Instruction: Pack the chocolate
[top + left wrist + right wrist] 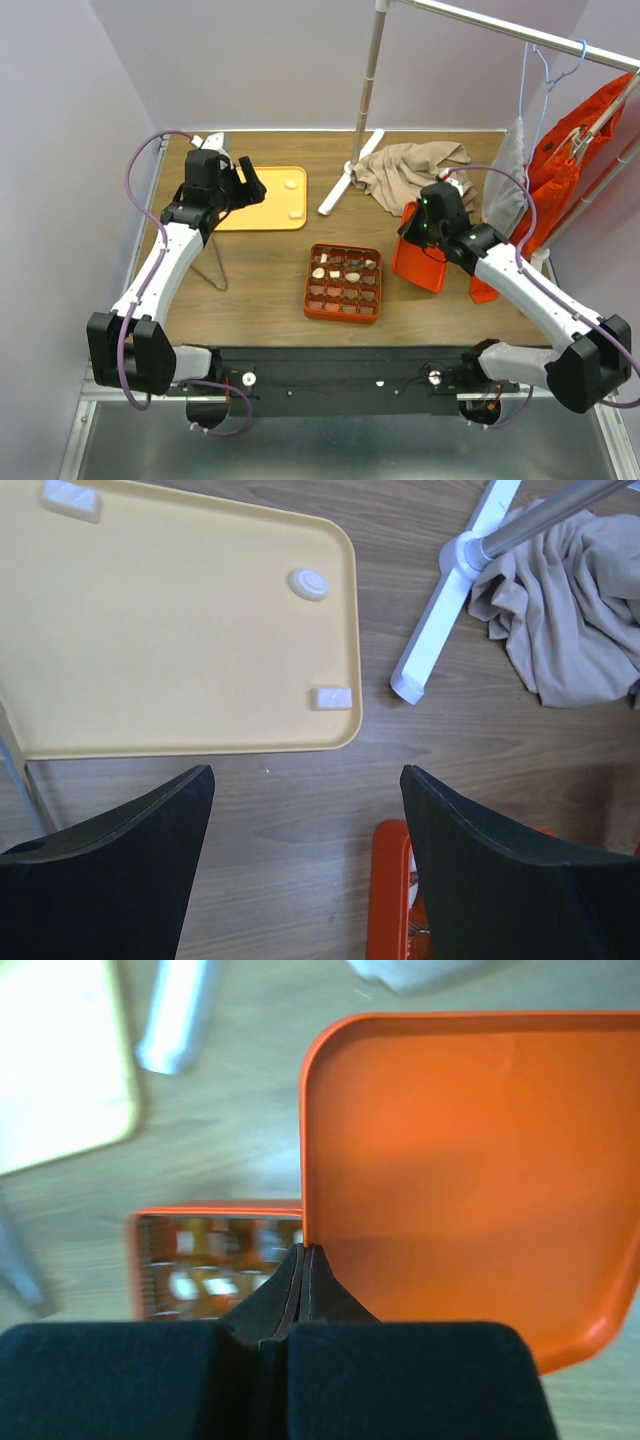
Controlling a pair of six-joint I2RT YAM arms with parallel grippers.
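Your right gripper (305,1253) sits nearest the lens, its fingers pinched shut on the left rim of one orange tray (450,1160). In the top view that tray stands tilted just right of the box.

Chocolate (308,584) lies in two places. Three white pieces rest on the one yellow tray (150,630): a round one near its right edge, an oblong one by the near right corner, and one at the far left edge. More sit in the upper rows of the single gridded box (341,317). You can make out about five pale lumps there, but the brown ones are too small to count.

Your left gripper (305,775) hangs wide open over the table (300,830), just off the yellow tray's near edge, holding nothing.

Farther back, one white rack foot (340,185) lies just beside one crumpled beige cloth (415,170). One orange garment (580,150) hangs at the right.
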